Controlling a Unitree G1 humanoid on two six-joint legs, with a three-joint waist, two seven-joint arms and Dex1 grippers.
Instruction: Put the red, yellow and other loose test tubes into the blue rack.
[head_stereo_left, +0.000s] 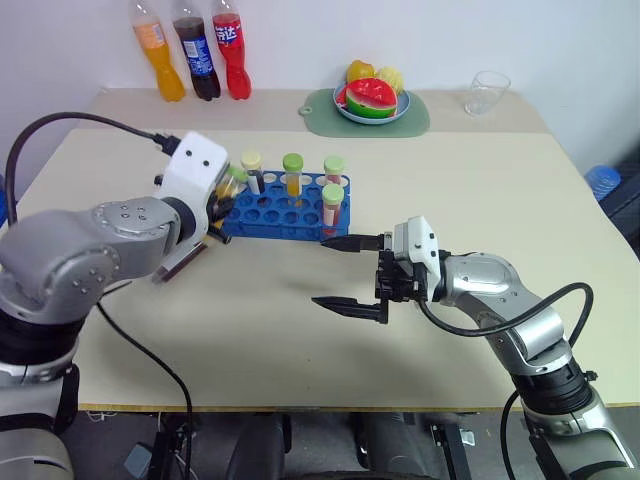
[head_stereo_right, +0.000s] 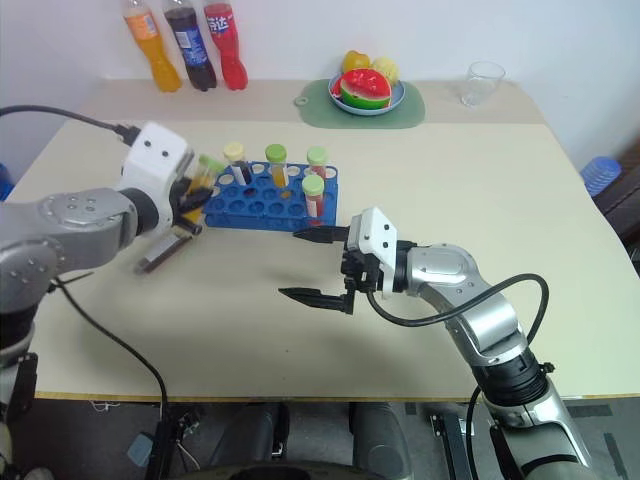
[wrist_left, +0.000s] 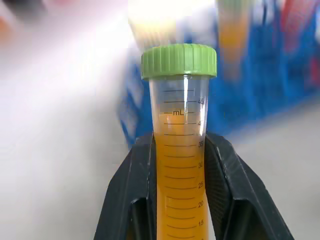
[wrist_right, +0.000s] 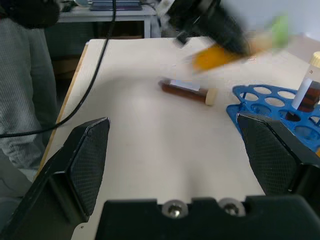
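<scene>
At the near-left end of the low bright blue plastic rack with its rows of round holes, the left gripper is clamping a clear capped tube of yellow-orange liquid with a green screw cap, its two black fingers pressing on either side of the tube's barrel while the cap is sticking out beyond them. The tube is hanging off the table, tilted, just beside the rack's left end and not yet over any hole, so I am judging this one as picked up but still to be seated. Four capped tubes are already standing upright in the rack: a cream-capped one with dark liquid, a green-capped yellow one, and two pale green-capped reddish ones toward the right end. One more loose tube, the clear one of dark brown liquid with a cream cap, is lying flat on the beige tabletop just left of the rack, under the left arm, so it remains to be collected after this. Near the rack's right front corner the right gripper is hovering with its fingers spread wide apart and nothing between them.
</scene>
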